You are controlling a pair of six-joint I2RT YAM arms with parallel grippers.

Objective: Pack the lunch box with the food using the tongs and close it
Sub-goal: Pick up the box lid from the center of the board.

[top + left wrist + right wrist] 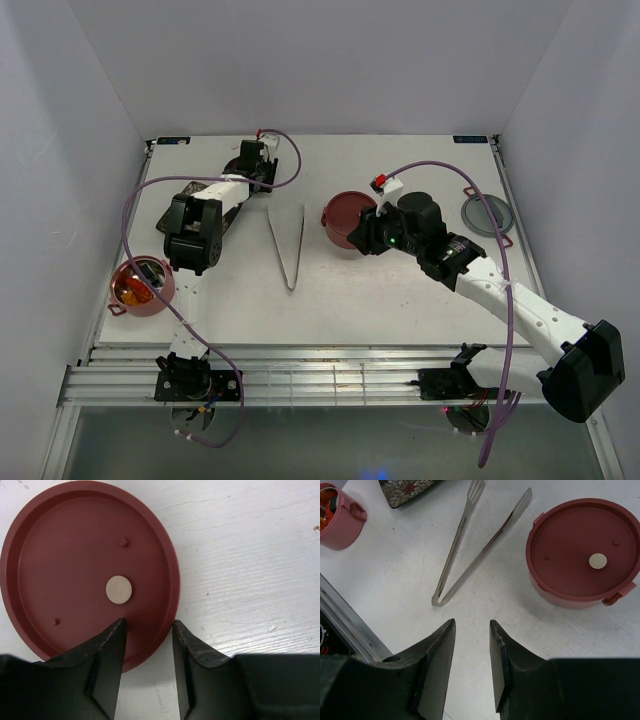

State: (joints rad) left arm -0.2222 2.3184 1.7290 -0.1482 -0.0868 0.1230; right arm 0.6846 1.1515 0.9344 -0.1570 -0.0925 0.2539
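Note:
The tongs (290, 245) (470, 545) lie free on the table between the arms, joined end toward me. One lunch box tier (345, 218) (580, 552) stands at centre with a dark-red lid on it. Just to its right, my right gripper (362, 235) (471, 625) hangs open over bare table. The other tier (140, 285) (337, 515) stands uncovered at the near left, orange-red food (135, 290) inside. At the back left, my left gripper (250, 160) (149, 625) is open astride the rim of a loose dark-red lid (75, 555), which lies right side up. One finger is over the lid and one outside it.
The dark floral plate (225, 200) (407, 487) lies under the left arm, mostly covered by it. A grey round lid (487, 215) sits near the right wall. White walls close in the table on three sides, and an aluminium rail (330, 380) runs along the near edge.

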